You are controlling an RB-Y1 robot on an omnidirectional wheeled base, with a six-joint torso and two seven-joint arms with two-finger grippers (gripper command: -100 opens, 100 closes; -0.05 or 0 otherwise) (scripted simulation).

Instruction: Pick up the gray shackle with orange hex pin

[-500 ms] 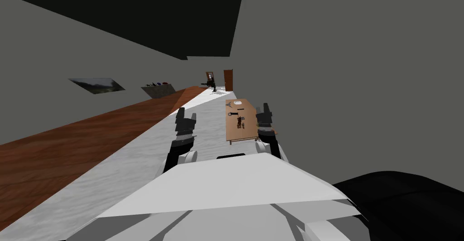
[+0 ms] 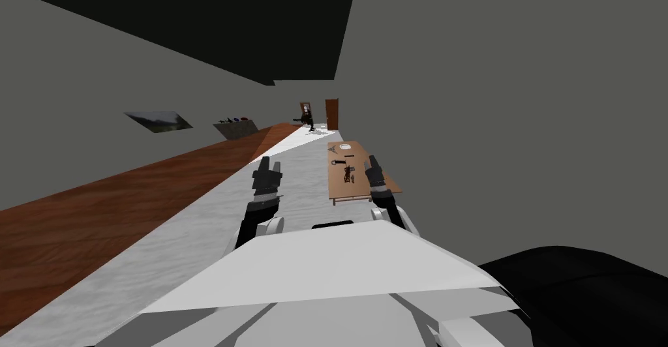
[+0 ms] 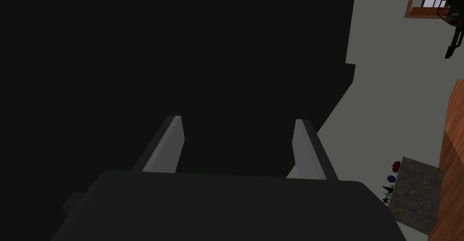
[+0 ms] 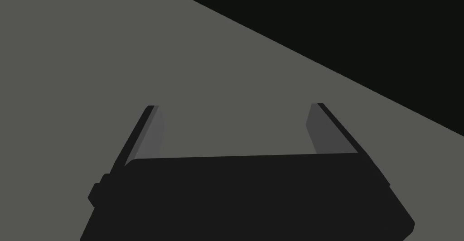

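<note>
The right gripper [image 2: 374, 160] now sits lower and a touch further left, drawn in toward me. More of the table [image 2: 355, 190] shows along its right edge, up to the near right corner. The left gripper [image 2: 270, 163] is turned slightly on its wrist. My own view has swung a little, so the wall picture [image 2: 160, 120] and the shelf [image 2: 236, 128] lie nearer the middle.

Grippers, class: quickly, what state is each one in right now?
Left gripper: open, holding nothing.
Right gripper: open, holding nothing.
</note>
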